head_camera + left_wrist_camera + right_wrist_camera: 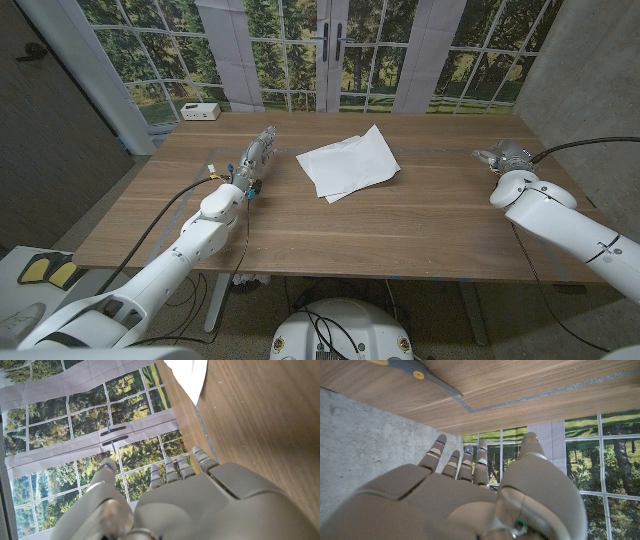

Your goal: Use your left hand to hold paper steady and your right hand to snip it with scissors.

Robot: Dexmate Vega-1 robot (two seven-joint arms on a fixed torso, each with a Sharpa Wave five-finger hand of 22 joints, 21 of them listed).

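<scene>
**Inspector A:** State the condition of the paper [349,164].

**Inspector B:** White sheets, loosely stacked and skewed, lying flat on the wooden table [400,230] in the middle of its far half. One corner shows in the left wrist view [190,375], on the wood near the table's far edge.

**Inspector A:** And the scissors [417,371]?

**Inspector B:** Only a grey blade with a yellow pivot, in the right wrist view, lying on the table near the right hand. I cannot pick them out in the head view.

**Inspector A:** Anything else around?

**Inspector B:** A white power strip [200,111] at the far left corner, well apart from the paper. Nothing lies between either hand and the sheets.

**Inspector A:** Left hand [256,158]?

**Inspector B:** It is over the table just left of the paper, not touching it. Fingers [175,470] extended, slightly spread, holding nothing.

**Inspector A:** Right hand [503,157]?

**Inspector B:** At the table's right side, well apart from the paper. Its fingers [465,462] are extended and released, empty, clear of the scissors.
</scene>
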